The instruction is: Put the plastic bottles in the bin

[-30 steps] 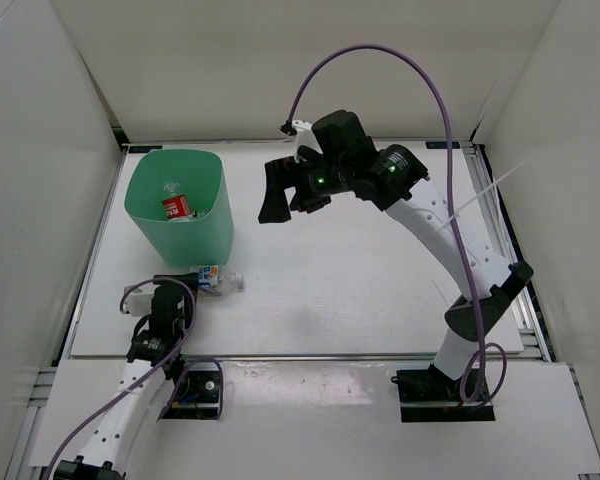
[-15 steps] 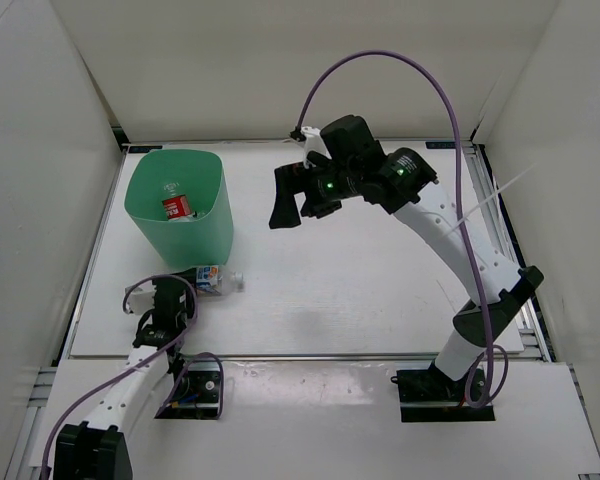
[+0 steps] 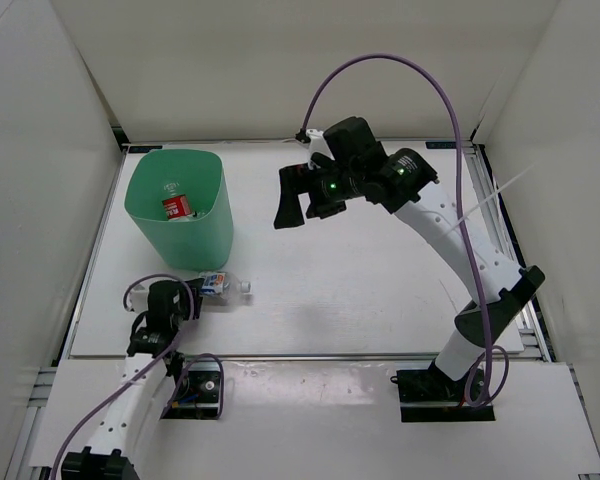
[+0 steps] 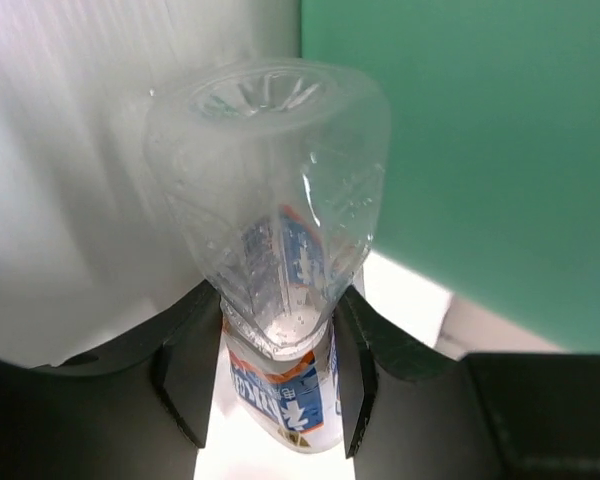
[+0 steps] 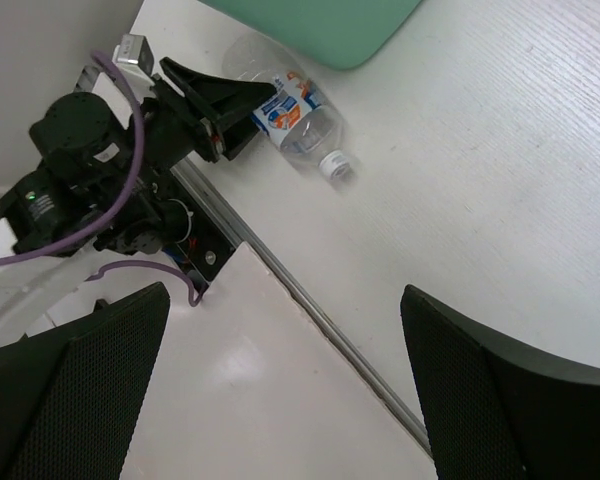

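Observation:
The blue-and-white-labelled plastic bottle (image 3: 224,284) lies on its side on the table just in front of the mint-green bin (image 3: 196,236), cap pointing right. My left gripper (image 3: 202,291) is shut on its base end. In the left wrist view both black fingers (image 4: 188,370) press the bottle (image 4: 270,190), with the bin wall (image 4: 480,150) right behind it. A red-labelled bottle (image 3: 178,207) lies inside the bin. My right gripper (image 3: 298,203) hangs open and empty high over the table's middle back. Its wrist view looks down on the bottle (image 5: 298,125) and the bin (image 5: 320,25).
White walls enclose the table on three sides. A metal rail (image 3: 300,356) runs along the table's near edge. The left arm (image 5: 90,190) and its purple cable crowd the near left corner beside the bin.
My left gripper has closed from wide open onto the bottle and nudged it slightly right and nearer. The right arm has drifted a little to the right, still open.

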Tool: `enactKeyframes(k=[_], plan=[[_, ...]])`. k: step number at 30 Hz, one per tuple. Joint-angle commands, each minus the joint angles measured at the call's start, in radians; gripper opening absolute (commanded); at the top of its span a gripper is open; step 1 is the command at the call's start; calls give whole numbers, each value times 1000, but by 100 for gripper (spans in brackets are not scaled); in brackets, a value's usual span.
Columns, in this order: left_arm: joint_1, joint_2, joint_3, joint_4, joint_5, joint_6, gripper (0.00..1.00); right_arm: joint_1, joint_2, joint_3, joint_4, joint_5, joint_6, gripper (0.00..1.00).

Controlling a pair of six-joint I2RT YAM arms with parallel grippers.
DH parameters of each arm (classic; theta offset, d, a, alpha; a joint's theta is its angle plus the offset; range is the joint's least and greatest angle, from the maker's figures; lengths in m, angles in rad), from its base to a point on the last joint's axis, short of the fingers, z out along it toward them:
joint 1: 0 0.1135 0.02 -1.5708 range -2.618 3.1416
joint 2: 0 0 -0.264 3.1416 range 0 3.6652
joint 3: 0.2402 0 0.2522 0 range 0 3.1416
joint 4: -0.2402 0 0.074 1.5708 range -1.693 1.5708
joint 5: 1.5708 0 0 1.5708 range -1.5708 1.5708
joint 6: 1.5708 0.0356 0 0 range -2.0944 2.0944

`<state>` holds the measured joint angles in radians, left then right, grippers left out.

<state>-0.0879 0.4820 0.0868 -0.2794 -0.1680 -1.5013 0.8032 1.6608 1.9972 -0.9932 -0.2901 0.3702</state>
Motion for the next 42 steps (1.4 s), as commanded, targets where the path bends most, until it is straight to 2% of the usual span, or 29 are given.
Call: enactKeyframes(k=[1, 2, 3, 7, 8, 11, 12, 14, 16, 17, 19, 20, 23, 28, 29, 30, 31, 32, 33, 34, 38, 42], plan=[[5, 9, 128, -275, 82, 81, 11, -13, -9, -5, 39, 2, 7, 100], [5, 9, 170, -337, 82, 99, 11, -13, -9, -5, 39, 2, 16, 100], [5, 9, 274, -481, 82, 108, 11, -13, -9, -14, 39, 2, 16, 100], [5, -2, 557, -738, -30, 156, 11, -22, 1, -35, 68, -9, 26, 100], [5, -2, 665, -774, -81, 165, 11, -22, 1, -44, 68, -20, 36, 100], [5, 7, 827, -900, -143, 188, 11, -22, 11, -44, 68, -20, 36, 100], [5, 16, 935, -921, -181, 206, 11, -22, 11, -44, 68, -20, 36, 100], [5, 44, 1037, -951, -227, 259, 11, -22, 22, -44, 77, -20, 36, 100], [5, 82, 1157, -875, -292, 347, 11, -22, 31, -34, 77, -29, 36, 100], [5, 105, 1185, -809, -304, 494, 11, -22, 31, -34, 77, -29, 36, 100], [5, 170, 1243, -645, -373, 591, 11, -32, 42, -15, 77, -38, 45, 100], [5, 240, 1243, -580, -392, 692, 11, -32, 42, -15, 77, -38, 45, 100], [5, 384, 1266, -395, -464, 814, 11, -32, 63, 27, 77, -50, 45, 100], [-10, 588, 1332, -376, -608, 881, 13, -32, 63, 60, 68, -37, 45, 100], [-38, 621, 1332, -376, -632, 882, 17, -32, 63, 51, 68, -28, 45, 100], [-38, 633, 1332, -376, -655, 894, 26, -44, 51, 32, 68, -18, 45, 100], [-64, 653, 1353, -376, -700, 903, 54, -55, 51, 20, 68, -6, 70, 100], [-76, 653, 1367, -376, -700, 917, 54, -64, 42, 11, 68, -6, 81, 100], [-85, 662, 1384, -376, -700, 946, 88, -73, 33, 2, 59, -15, 90, 100], [-105, 662, 1401, -376, -700, 958, 100, -93, 33, -20, 59, -29, 90, 100], [-118, 641, 1519, -376, -658, 1013, 100, -145, 1, -61, 68, -50, 121, 100], [-118, 528, 1513, -376, -601, 1058, 100, -241, -21, -98, 68, -78, 148, 100]])
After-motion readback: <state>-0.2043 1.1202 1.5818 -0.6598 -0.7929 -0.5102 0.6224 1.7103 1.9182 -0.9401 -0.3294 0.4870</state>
